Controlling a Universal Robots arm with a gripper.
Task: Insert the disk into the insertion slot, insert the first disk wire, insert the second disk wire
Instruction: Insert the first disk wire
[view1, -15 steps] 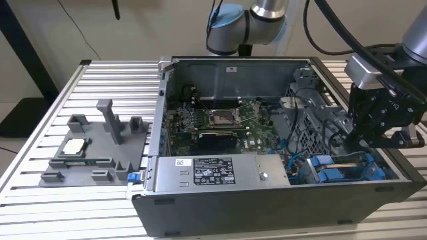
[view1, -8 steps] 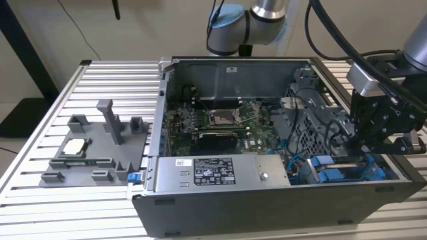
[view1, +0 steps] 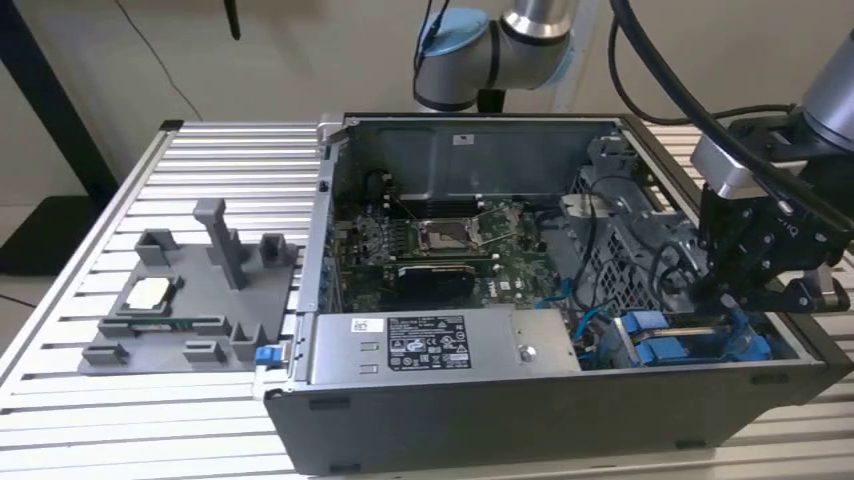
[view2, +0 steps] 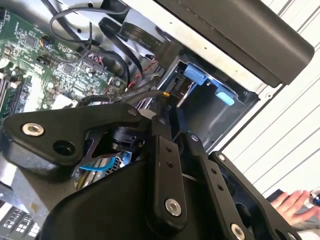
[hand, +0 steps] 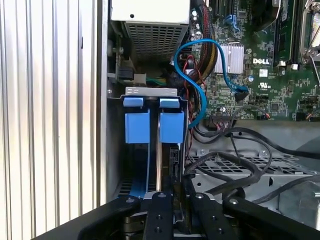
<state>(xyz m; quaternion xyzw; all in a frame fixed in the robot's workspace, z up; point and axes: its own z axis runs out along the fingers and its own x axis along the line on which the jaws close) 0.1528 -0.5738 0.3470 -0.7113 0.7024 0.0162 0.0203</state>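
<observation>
The disk stands edge-on inside the insertion slot, its thin grey edge showing between two blue carrier tabs. In the exterior view the blue carrier sits in the cage at the case's near corner on that view's right. My gripper hangs just over that cage. In the second wrist view my gripper has its fingers drawn together on the end of a black disk wire, right above the blue tabs. The first wrist view shows my gripper over a black connector beside the disk.
A silver power-supply box lies along the case's front, with the green motherboard behind. A looping blue cable and black cables crowd the cage. The grey fixture tray stands outside the case. A person's hand is nearby.
</observation>
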